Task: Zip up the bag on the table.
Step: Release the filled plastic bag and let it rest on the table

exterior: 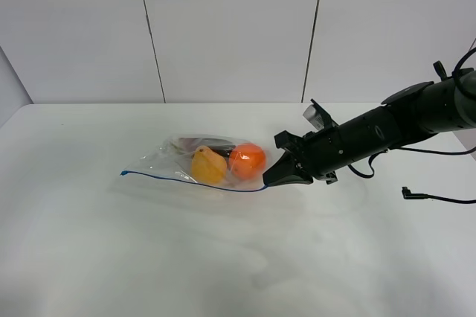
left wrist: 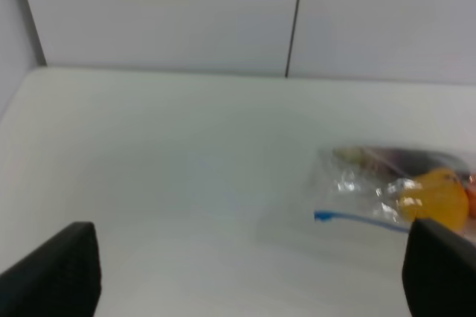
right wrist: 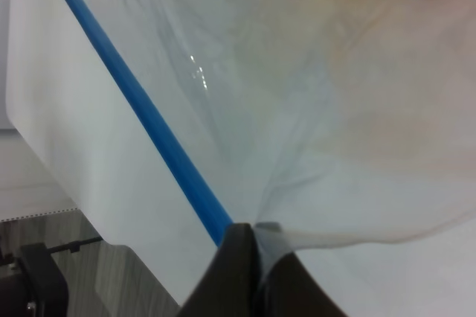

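Observation:
The clear crinkly bag [exterior: 201, 162] lies on the white table [exterior: 111, 257], with an orange item [exterior: 248, 159], a yellow item [exterior: 208, 166] and a dark item inside. Its blue zipper strip [exterior: 193, 182] runs along the near edge. My right gripper [exterior: 271, 181] is shut on the right end of the strip; in the right wrist view the fingers [right wrist: 245, 272] pinch the strip [right wrist: 141, 109] at the bag's corner. My left gripper [left wrist: 245, 276] is open and empty, well left of the bag [left wrist: 394, 183], with only its fingertips [left wrist: 56, 272] showing.
A black cable with a plug [exterior: 416, 196] lies on the table at the right. A white panelled wall [exterior: 230, 27] stands behind the table's far edge.

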You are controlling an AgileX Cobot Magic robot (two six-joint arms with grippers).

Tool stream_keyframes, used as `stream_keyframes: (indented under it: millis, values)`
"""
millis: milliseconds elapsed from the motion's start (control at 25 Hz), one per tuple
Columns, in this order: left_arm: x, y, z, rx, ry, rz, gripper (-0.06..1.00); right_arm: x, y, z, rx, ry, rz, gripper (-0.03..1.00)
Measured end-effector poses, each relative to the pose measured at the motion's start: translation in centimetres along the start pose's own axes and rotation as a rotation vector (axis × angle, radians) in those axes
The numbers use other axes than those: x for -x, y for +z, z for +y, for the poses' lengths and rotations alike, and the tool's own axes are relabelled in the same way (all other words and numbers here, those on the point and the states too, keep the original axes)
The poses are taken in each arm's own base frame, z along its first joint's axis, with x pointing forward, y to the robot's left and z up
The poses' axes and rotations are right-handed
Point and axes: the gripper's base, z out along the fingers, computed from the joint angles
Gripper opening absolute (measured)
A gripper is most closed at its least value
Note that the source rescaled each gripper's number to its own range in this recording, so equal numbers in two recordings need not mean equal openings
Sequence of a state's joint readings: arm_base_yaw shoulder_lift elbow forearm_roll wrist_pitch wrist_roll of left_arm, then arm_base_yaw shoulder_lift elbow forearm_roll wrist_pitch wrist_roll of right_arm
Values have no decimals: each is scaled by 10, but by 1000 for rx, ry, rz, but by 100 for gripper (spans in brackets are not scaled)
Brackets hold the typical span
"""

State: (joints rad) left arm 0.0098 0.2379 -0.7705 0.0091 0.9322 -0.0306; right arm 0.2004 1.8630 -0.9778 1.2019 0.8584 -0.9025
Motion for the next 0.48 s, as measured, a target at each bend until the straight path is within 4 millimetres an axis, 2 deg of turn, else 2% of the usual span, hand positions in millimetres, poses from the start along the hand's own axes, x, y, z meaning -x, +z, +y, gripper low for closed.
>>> stream_keyframes:
  millis: [240, 480]
  values:
    - [-21, -26, 0, -8, -5, -8, 99, 0, 0, 0, -2, -1, 0, 0]
    - [-38, -39, 1, -8, 16, -20, 98, 1, 0, -1, -14, -3, -7, 0]
